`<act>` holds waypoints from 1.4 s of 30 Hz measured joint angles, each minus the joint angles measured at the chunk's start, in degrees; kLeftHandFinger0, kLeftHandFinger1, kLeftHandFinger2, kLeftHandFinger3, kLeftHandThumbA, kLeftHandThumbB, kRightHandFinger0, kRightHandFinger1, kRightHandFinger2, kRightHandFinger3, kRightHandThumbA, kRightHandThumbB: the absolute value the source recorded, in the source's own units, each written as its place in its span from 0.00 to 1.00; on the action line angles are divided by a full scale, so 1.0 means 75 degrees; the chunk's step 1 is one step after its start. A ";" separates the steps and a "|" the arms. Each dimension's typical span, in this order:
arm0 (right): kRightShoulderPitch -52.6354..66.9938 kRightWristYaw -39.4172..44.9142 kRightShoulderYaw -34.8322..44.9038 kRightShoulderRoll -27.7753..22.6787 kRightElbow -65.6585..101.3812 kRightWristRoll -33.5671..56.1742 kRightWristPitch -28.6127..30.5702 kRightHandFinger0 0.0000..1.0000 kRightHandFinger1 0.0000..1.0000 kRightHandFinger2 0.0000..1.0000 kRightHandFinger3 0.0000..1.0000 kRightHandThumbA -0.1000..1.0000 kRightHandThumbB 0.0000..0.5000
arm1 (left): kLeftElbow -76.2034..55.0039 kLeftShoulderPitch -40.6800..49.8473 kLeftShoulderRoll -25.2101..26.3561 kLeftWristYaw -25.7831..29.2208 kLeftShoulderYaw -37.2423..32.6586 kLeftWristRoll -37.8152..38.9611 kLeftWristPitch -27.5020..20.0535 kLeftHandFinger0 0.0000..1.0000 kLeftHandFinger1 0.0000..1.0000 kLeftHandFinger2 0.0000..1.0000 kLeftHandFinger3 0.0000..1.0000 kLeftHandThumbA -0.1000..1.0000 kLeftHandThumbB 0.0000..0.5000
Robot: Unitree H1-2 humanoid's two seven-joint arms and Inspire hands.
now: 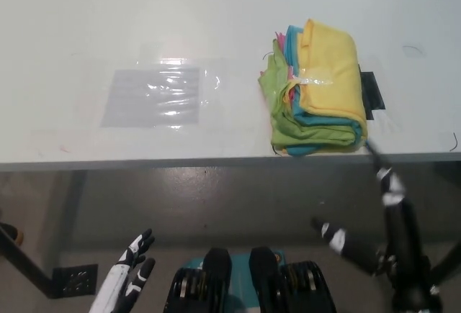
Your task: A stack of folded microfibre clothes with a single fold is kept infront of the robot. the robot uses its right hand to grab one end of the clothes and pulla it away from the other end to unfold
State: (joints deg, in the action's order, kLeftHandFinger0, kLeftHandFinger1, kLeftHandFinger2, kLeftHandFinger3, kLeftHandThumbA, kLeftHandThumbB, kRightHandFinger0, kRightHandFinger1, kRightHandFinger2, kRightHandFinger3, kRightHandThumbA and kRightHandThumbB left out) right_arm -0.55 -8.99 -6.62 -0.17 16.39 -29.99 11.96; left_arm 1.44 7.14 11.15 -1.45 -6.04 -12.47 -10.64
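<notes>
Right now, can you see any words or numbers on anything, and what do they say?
No words or numbers can be read anywhere.
Stack of cloths: no label shows.
Clear plastic sheet on the table: no print shows.
Black patch beside the cloths: plain.

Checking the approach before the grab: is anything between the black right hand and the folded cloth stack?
Nothing visible. The black right hand is raised over the near table edge, open. The stack of folded yellow, blue and green microfibre cloths lies just beyond it near that edge, with only air between. The white left hand rests lower left.
</notes>
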 measured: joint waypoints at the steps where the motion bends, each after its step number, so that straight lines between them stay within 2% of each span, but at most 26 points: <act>1: -0.0290 0.0080 0.0040 0.0001 0.0235 -0.0135 -0.0227 1.00 1.00 1.00 1.00 0.95 0.54 | 0.0000 0.0000 -0.0001 0.0000 -0.0001 -0.0013 -0.0003 1.00 1.00 1.00 1.00 1.00 0.55; 6: -0.1317 0.0433 0.0084 0.0003 0.0474 -0.0501 -0.1035 1.00 1.00 1.00 1.00 0.90 0.54 | 0.0003 -0.0001 -0.0001 0.0000 0.0000 -0.0055 -0.0005 1.00 1.00 1.00 1.00 1.00 0.54; 12: -0.2767 0.0788 0.0116 0.0038 0.0003 -0.0831 -0.2101 1.00 1.00 1.00 1.00 0.93 0.50 | 0.0001 -0.0014 0.0000 -0.0008 -0.0001 -0.0080 -0.0013 1.00 1.00 1.00 1.00 1.00 0.52; 18: -0.3760 0.0854 0.0122 0.0196 -0.1317 -0.0875 -0.2733 1.00 1.00 1.00 1.00 0.95 0.52 | -0.0002 -0.0024 0.0000 -0.0016 -0.0002 -0.0080 -0.0013 1.00 1.00 1.00 1.00 1.00 0.49; 32: -0.4912 0.0584 0.0561 0.0529 -0.5439 -0.0081 -0.2972 1.00 1.00 1.00 1.00 0.96 0.52 | -0.0046 -0.0024 0.0002 -0.0034 -0.0002 -0.0081 -0.0011 1.00 1.00 1.00 1.00 1.00 0.48; 34: -0.4937 0.0490 0.0580 0.0515 -0.5827 0.0021 -0.2914 1.00 1.00 1.00 1.00 0.99 0.53 | -0.0053 -0.0029 0.0003 -0.0047 -0.0002 -0.0082 -0.0011 1.00 1.00 1.00 1.00 1.00 0.49; 37: -0.4944 0.0400 0.0595 0.0489 -0.6113 0.0100 -0.2873 1.00 1.00 1.00 1.00 0.99 0.52 | -0.0053 -0.0041 0.0004 -0.0059 -0.0001 -0.0083 -0.0011 1.00 1.00 1.00 1.00 1.00 0.49; 39: -0.4976 0.0316 0.0603 0.0462 -0.6244 0.0172 -0.2843 1.00 1.00 1.00 1.00 0.94 0.51 | -0.0053 -0.0048 0.0005 -0.0070 0.0000 -0.0082 -0.0011 1.00 1.00 1.00 1.00 1.00 0.48; 40: -0.4992 0.0289 0.0603 0.0452 -0.6295 0.0190 -0.2830 0.94 1.00 1.00 1.00 0.88 0.48 | -0.0053 -0.0050 0.0005 -0.0073 0.0000 -0.0082 -0.0011 1.00 1.00 1.00 1.00 1.00 0.47; 41: -0.5023 0.0185 0.0630 0.0441 -0.6393 0.0228 -0.2787 0.71 0.81 0.90 0.99 0.85 0.43 | -0.0053 -0.0056 0.0006 -0.0084 0.0002 -0.0082 -0.0011 1.00 1.00 1.00 1.00 1.00 0.47; 42: -0.5054 0.0023 0.0690 0.0441 -0.6490 0.0250 -0.2745 0.34 0.45 0.61 0.72 0.78 0.34 | -0.0053 -0.0071 0.0007 -0.0091 0.0003 -0.0081 -0.0012 1.00 1.00 1.00 1.00 1.00 0.49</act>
State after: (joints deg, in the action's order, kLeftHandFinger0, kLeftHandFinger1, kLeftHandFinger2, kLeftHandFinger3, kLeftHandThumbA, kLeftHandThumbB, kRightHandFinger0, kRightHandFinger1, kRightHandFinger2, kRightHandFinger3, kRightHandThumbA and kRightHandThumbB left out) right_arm -38.46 -8.81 -1.45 3.14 -32.29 -28.12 -8.63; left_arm 1.04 6.61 11.20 -2.13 -6.01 -13.08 -10.73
